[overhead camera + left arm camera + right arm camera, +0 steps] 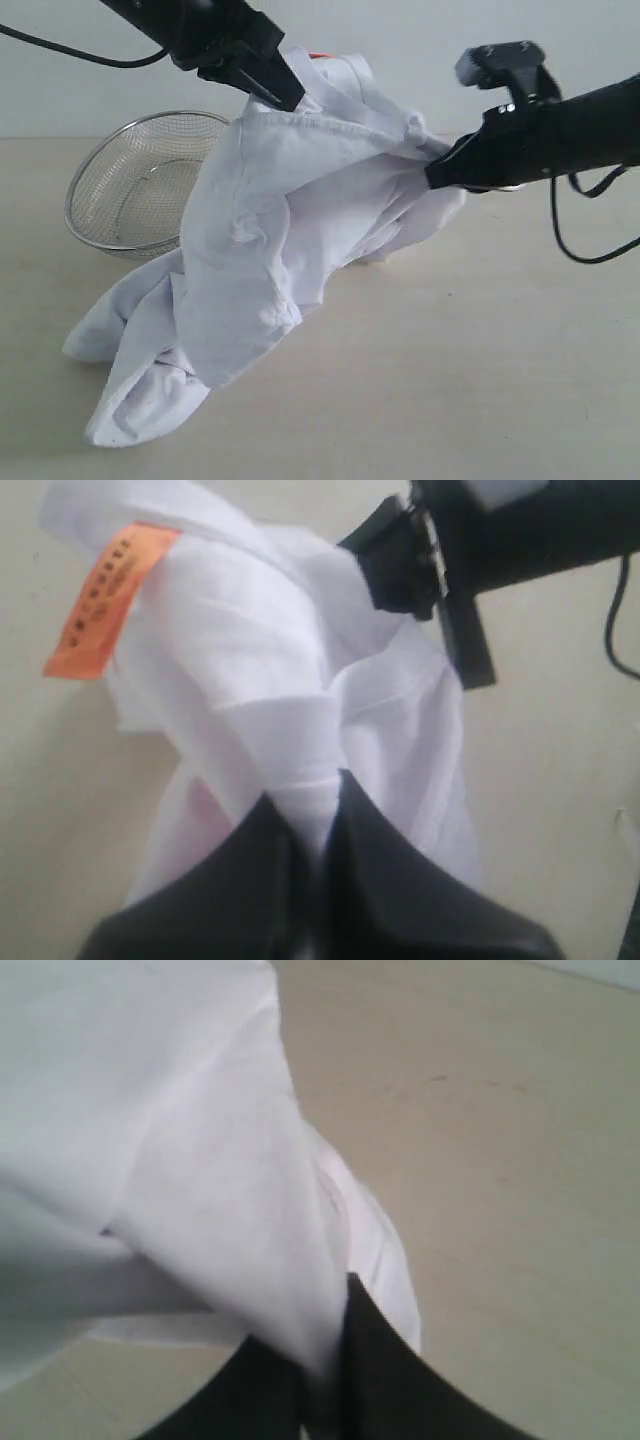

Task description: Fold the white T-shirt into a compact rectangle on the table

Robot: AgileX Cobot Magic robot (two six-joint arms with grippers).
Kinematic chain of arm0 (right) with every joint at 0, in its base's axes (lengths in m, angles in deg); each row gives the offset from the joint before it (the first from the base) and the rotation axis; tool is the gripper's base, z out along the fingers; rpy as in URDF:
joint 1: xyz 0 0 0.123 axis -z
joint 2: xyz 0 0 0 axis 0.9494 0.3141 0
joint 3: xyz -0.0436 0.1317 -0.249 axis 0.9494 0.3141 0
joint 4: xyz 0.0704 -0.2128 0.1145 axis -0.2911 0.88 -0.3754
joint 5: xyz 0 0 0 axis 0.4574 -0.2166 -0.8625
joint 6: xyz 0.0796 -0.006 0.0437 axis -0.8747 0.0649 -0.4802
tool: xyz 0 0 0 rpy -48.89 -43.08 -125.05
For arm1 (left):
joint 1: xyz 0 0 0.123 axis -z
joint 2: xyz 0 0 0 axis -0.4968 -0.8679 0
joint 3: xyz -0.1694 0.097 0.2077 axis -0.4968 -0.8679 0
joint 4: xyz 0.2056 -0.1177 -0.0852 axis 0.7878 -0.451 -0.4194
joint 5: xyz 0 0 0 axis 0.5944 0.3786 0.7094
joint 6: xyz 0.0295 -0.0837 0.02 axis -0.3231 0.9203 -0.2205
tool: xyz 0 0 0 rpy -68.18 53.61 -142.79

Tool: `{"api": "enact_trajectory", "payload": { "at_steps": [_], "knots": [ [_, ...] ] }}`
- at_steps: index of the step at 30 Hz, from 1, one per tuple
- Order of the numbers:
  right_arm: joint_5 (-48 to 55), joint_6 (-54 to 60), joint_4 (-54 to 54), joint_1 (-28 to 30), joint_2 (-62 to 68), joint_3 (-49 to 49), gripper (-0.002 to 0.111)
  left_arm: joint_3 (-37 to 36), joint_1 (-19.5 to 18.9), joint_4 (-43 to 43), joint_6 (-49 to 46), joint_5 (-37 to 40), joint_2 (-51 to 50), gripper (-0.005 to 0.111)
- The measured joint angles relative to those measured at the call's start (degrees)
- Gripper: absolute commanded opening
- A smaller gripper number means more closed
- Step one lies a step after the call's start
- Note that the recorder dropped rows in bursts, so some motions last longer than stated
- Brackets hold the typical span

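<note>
The white T-shirt (290, 230) hangs bunched between the two arms. Its upper part is lifted off the table (480, 380), while its lower folds and a sleeve lie crumpled on the tabletop in front of the silver wire-mesh bowl (130, 190). Whether cloth touches the bowl cannot be told. The left gripper (288, 98) is pinched tight on a twisted ridge of fabric near the top, and the right gripper (436, 178) is likewise clamped on a gathered fold at the shirt's far side. Each wrist view shows cloth squeezed between closed dark jaws. The step in hand looks like opening the garment out before any fold. It would go best with the two grips drawn steadily apart at the same height, so the cloth tightens into a flat sheet without twisting. The trailing end should be raised clear of the table before the shirt is laid down well away from the bowl. Both pinches appear to hold several layers, so a slow pull seems wise, lest one layer slip out. The cotton is thin, limp and matte, creasing into soft rounded pleats, with stitched seams along its edges. A small orange tag (105, 600) stands out near the left grip. The bowl is stiff, shiny mesh, and the table is smooth pale beige.
</note>
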Motion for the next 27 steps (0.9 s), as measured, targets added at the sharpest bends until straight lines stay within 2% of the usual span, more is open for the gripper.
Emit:
{"api": "enact_trajectory", "payload": {
  "at_steps": [5,9,14,27],
  "knots": [
    [4.3,-6.8,7.3,7.6,-6.3,0.0,0.000,0.0,0.0,1.5,0.2,-1.4,0.0,0.004],
    [9.7,-11.9,12.4,11.2,-12.5,0.0,0.000,0.0,0.0,1.5,0.3,-1.9,0.1,0.004],
    [13.6,-16.2,15.8,11.4,-21.7,0.0,0.000,0.0,0.0,2.0,0.2,-2.5,4.1,0.004],
    [20.9,-21.4,17.0,11.4,-33.6,0.0,0.000,0.0,0.0,7.2,2.4,-1.9,16.3,0.004]
  ]
}}
